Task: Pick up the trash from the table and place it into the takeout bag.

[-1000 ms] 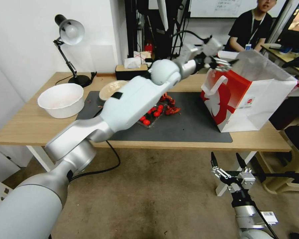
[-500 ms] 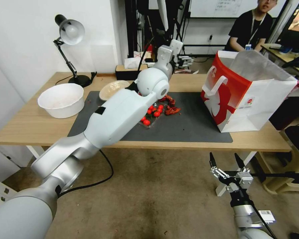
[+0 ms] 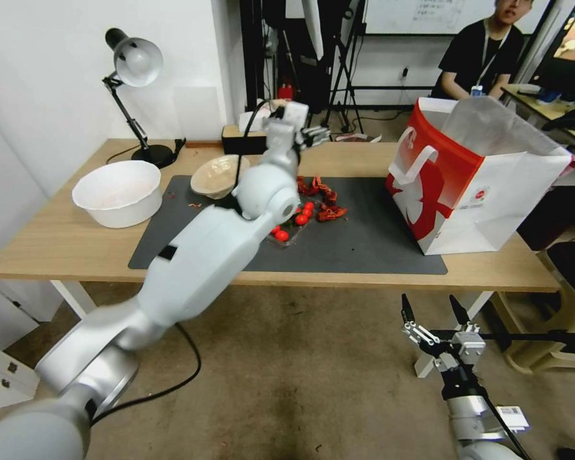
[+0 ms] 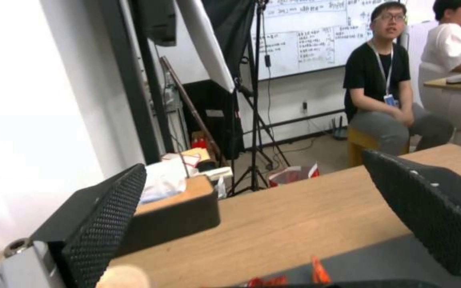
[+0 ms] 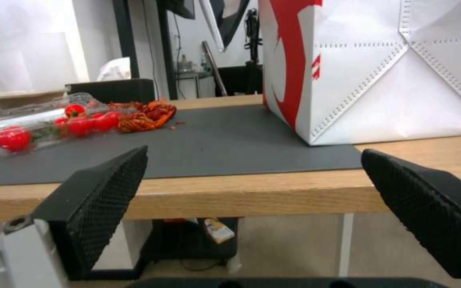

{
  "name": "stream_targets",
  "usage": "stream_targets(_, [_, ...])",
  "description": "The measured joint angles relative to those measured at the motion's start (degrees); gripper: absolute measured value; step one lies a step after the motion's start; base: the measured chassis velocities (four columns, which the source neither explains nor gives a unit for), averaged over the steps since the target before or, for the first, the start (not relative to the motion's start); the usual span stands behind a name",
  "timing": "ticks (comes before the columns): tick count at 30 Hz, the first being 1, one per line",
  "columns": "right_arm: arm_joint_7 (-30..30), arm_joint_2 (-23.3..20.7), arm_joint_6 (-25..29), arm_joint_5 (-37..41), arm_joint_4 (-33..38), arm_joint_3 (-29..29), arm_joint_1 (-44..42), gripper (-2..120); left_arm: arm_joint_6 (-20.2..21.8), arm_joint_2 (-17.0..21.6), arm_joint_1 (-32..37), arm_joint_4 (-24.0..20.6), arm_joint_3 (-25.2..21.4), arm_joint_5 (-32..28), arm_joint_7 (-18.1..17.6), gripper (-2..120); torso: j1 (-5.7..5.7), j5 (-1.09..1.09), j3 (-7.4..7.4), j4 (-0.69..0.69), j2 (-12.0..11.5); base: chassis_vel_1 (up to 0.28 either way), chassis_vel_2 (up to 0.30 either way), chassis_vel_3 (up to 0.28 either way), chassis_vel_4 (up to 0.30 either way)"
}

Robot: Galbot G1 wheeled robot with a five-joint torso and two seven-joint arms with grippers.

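- Above the rear half of the table [image 3: 64, 246], the left gripper [image 3: 314, 134] is held out over the far edge of the dark grey mat [image 3: 364, 236]. Its fingers [image 4: 105, 224] stand wide apart with nothing between them.
- Beyond those fingers, in the left wrist view, lie the bare wood of the tabletop and a dark tissue box [image 4: 174, 216] near the table's back edge.
- Just below the left fingers, on the mat, lie red-orange scraps [image 3: 322, 191]; a clear plastic tray of cherry tomatoes [image 3: 294, 223] lies next to them.
- To the left of the left gripper, a shallow beige bowl [image 3: 214, 176] sits at the mat's rear corner, tilted. Further left, a large white bowl [image 3: 116, 191] stands on the bare wood.
- Well to the right of the left gripper, the takeout bag [image 3: 479, 185] stands upright on the table with its mouth open, red front towards the mat and one lower corner resting on the mat.
- Below the table's front edge, the right gripper [image 3: 431, 319] is parked with its fingers [image 5: 108, 200] spread wide and empty. Ahead of them, in the right wrist view, are the table edge, the mat, the tomato tray and the white side of the bag.
- A black desk lamp [image 3: 134, 64] stands at the table's rear left corner.
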Motion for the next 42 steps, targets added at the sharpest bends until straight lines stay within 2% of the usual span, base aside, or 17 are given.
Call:
stream_targets(5, [0.0, 0.0, -0.2, -0.1, 0.1, -0.3, 0.1, 100, -0.5, 3.5, 6.5, -5.6, -4.0, 0.7, 1.1, 100, 0.00, 0.01, 0.00, -0.02, 0.0, 0.000, 0.000, 0.000, 0.000])
stream_targets(7, [0.2, -0.1, -0.4, -0.1, 0.1, -0.4, 0.3, 100, -0.6, 3.9, 7.6, -6.3, -4.8, 0.7, 1.6, 100, 0.00, 0.01, 0.00, 0.00, 0.0, 0.000, 0.000, 0.000, 0.000])
stream_targets(9, [0.6, -0.2, -0.9, 0.1, 0.1, -0.7, 0.6, 100, -0.6, 4.5, 11.1, -7.8, -7.7, 0.9, 2.9, 100, 0.00, 0.02, 0.00, 0.00, 0.0, 0.000, 0.000, 0.000, 0.000])
stream_targets(11, [0.6, -0.3, -1.0, 0.1, 0.1, -0.7, 0.6, 100, -0.6, 4.6, 12.0, -8.1, -8.4, 1.0, 3.1, 100, 0.00, 0.02, 0.00, 0.00, 0.0, 0.000, 0.000, 0.000, 0.000])
stream_targets(14, [0.7, -0.6, -1.3, 0.2, 0.2, -0.9, 1.0, 100, -0.7, 5.0, 16.6, -9.9, -11.9, 2.1, 4.0, 100, 0.01, 0.02, 0.00, 0.00, 0.0, 0.000, 0.000, 0.000, 0.000])
stream_targets(26, [1.1, -1.1, -2.1, 0.5, 0.3, -1.2, 1.7, 100, -3.9, 7.5, 27.2, -14.2, -17.7, 5.3, 4.3, 100, 0.00, 0.00, 0.00, 0.00, 0.0, 0.000, 0.000, 0.000, 0.000])
stream_targets(34, [1.4, -1.2, -2.3, 0.5, 0.3, -1.8, 2.1, 100, -5.8, 7.5, 34.0, -16.4, -20.2, 8.5, 4.4, 100, 0.01, 0.01, 0.00, 0.00, 0.0, 0.000, 0.000, 0.000, 0.000])
stream_targets(38, [1.5, -1.2, -2.3, 0.4, 0.3, -2.0, 2.1, 100, -6.4, 6.8, 40.7, -18.5, -23.1, 9.8, 5.7, 100, 0.00, 0.01, 0.00, 0.00, 0.0, 0.000, 0.000, 0.000, 0.000])
stream_targets(42, [1.5, -1.3, -2.3, 0.4, 0.4, -2.1, 2.1, 100, -6.8, 6.1, 44.4, -19.6, -24.8, 10.8, 6.4, 100, 0.00, 0.01, 0.00, 0.00, 0.0, 0.000, 0.000, 0.000, 0.000])
